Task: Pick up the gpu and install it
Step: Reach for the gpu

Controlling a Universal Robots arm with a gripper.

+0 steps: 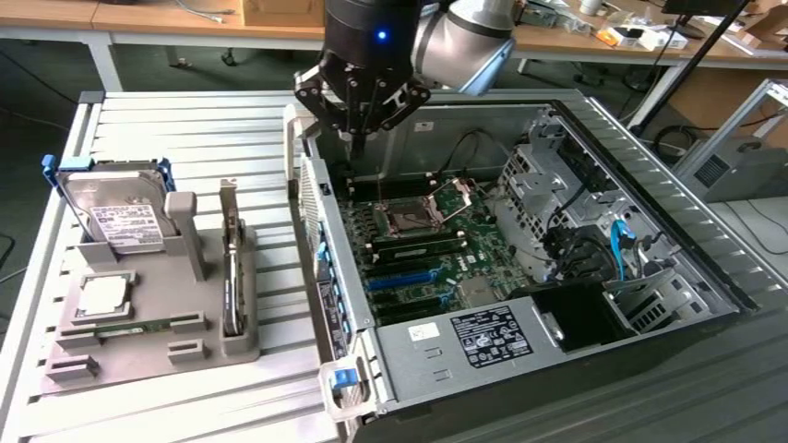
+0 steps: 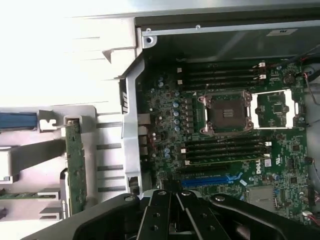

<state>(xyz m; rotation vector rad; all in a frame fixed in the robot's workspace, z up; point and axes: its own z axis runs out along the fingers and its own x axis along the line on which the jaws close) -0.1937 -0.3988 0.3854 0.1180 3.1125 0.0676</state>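
Standing on its long edge in a slot of the grey holder (image 1: 136, 349), the gpu (image 1: 231, 277) rests on the slatted table (image 1: 185, 120), with nothing gripping it. In the exterior view the silver hard drive (image 1: 120, 220) stands at about 10 o'clock from it in the same holder, and the open computer case (image 1: 640, 175) lies at 3 o'clock, just beside the holder. The tool (image 1: 354, 149) hangs over the left side of the case, at roughly 1 o'clock from the gpu and well apart from it, above the motherboard (image 1: 425, 242). Its fingers (image 2: 156, 220) are pressed together and hold nothing.
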